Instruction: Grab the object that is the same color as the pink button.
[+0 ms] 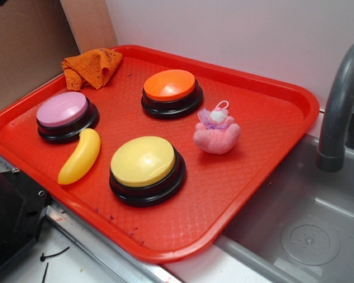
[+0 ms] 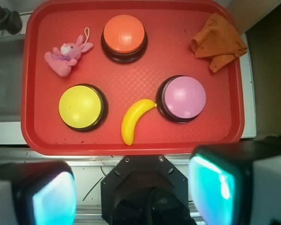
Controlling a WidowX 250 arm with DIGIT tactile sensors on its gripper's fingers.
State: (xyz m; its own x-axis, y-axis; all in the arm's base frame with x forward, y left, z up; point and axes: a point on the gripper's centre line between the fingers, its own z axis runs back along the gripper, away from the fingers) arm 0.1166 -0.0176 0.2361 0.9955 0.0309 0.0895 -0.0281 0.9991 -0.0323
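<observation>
Gaping wide and empty, hand (image 2: 133,194) hangs above tray (image 2: 37,136).

exterior: oblique, close, from tray (image 1: 265,177) corner | wrist: straight down, high | shared: whole tray

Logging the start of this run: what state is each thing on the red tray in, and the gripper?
Small fluffy pink plush toy: lying free on the tray, ungrasped.
Pink-lilac domed button: upright, nothing pressing it.
Orange domed button: upright, unpressed.
Yellow domed button: upright, unpressed.
Yellow banana toy: lying flat, tip touching the pink-lilac button.
Orange cloth: crumpled.
Gripper: open, empty, off the tray.
</observation>
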